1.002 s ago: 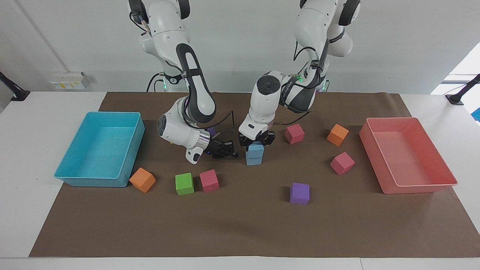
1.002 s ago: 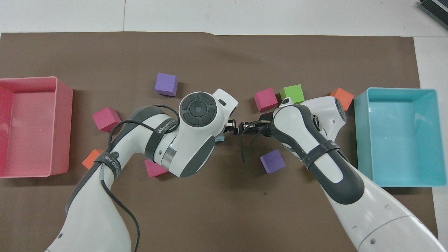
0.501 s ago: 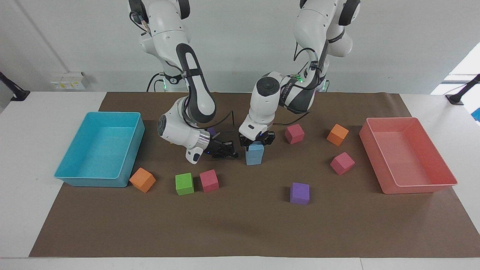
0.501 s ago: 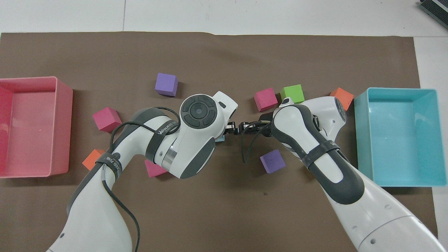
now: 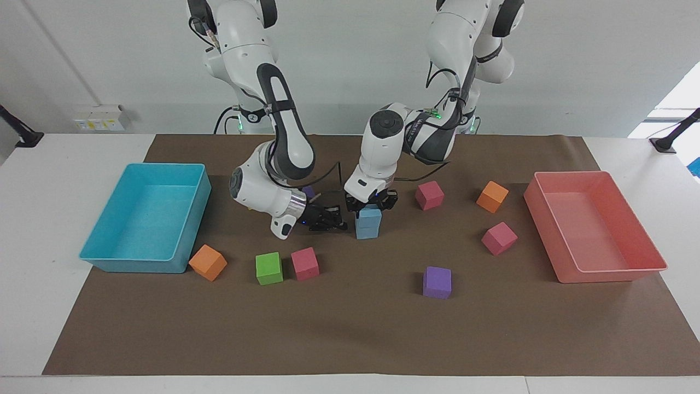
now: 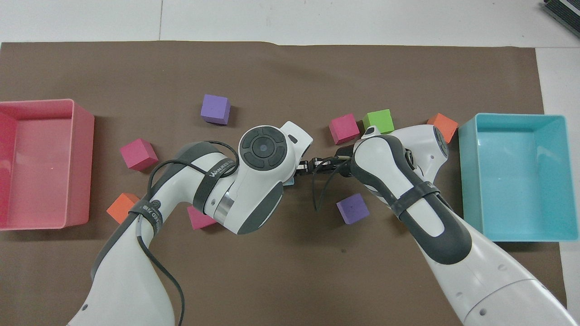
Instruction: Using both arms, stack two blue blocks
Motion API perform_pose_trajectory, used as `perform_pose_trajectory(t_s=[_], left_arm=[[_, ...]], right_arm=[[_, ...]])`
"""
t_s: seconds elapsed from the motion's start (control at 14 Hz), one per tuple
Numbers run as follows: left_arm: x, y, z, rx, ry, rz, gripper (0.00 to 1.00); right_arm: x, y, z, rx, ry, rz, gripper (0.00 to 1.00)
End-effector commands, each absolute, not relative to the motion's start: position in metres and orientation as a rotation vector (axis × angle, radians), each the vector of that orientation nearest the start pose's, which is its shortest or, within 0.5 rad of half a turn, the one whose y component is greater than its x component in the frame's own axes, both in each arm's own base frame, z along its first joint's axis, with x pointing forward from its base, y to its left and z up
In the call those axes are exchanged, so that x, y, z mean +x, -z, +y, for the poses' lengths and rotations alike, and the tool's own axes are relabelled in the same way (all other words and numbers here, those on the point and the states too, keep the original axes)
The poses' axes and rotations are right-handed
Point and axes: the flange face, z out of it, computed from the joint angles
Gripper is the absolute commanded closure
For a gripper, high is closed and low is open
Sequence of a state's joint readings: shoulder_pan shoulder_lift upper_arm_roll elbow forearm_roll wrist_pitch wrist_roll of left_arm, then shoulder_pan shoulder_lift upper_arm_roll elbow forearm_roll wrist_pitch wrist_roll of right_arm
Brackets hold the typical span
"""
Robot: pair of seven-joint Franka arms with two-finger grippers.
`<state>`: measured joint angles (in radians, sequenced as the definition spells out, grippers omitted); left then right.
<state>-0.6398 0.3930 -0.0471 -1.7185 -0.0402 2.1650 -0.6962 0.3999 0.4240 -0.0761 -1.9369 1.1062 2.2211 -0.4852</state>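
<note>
A sky-blue block (image 5: 368,225) stands on the brown mat at the table's middle. I cannot tell whether it is one cube or two stacked. My left gripper (image 5: 371,207) comes down on its top and is shut on it. In the overhead view only a sliver of the blue block (image 6: 289,181) shows under the left wrist. My right gripper (image 5: 334,220) lies low and level over the mat beside the blue block, toward the right arm's end, pointing at it with a small gap. In the overhead view the right gripper (image 6: 311,162) nearly meets the left hand.
A turquoise tray (image 5: 131,265) stands at the right arm's end and a pink tray (image 5: 607,275) at the left arm's end. Orange (image 5: 208,262), green (image 5: 269,268), pink (image 5: 304,263), purple (image 5: 437,282), pink (image 5: 499,238), orange (image 5: 492,196), pink and purple cubes lie around.
My left gripper and the blue block have shifted a little toward the right gripper. The right gripper has barely moved.
</note>
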Motion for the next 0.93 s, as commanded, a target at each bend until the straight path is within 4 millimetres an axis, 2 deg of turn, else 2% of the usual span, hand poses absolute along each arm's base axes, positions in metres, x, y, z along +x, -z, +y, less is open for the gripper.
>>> perform_pose_trajectory(t_s=[0.0,0.29,0.43,0.57,0.72,0.86], left_arm=[[0.5075,-0.3720,-0.4171,-3.215,0.025,-0.072,1.00],[0.5063,-0.3721,-0.4185,-3.215,0.026,-0.064,0.99],[0.5061,-0.3713,-0.4183,-3.215,0.022,-0.065,0.84],[0.5063,-0.3716,-0.4185,-3.217,0.026,-0.065,0.65],[0.5070,-0.3718,-0.4179,-3.218,0.029,-0.065,0.39],[0.5063,-0.3716,-0.4185,-3.217,0.026,-0.063,0.32]], right_arm=[[0.5753,-0.2698,0.2273,-2.338,-0.041,-0.009,1.00],[0.5753,-0.2698,0.2273,-2.338,-0.041,-0.009,1.00],[0.5753,-0.2698,0.2273,-2.338,-0.041,-0.009,1.00],[0.5753,-0.2698,0.2273,-2.338,-0.041,-0.009,1.00],[0.5753,-0.2698,0.2273,-2.338,-0.041,-0.009,1.00],[0.5753,-0.2698,0.2273,-2.338,-0.041,-0.009,1.00]])
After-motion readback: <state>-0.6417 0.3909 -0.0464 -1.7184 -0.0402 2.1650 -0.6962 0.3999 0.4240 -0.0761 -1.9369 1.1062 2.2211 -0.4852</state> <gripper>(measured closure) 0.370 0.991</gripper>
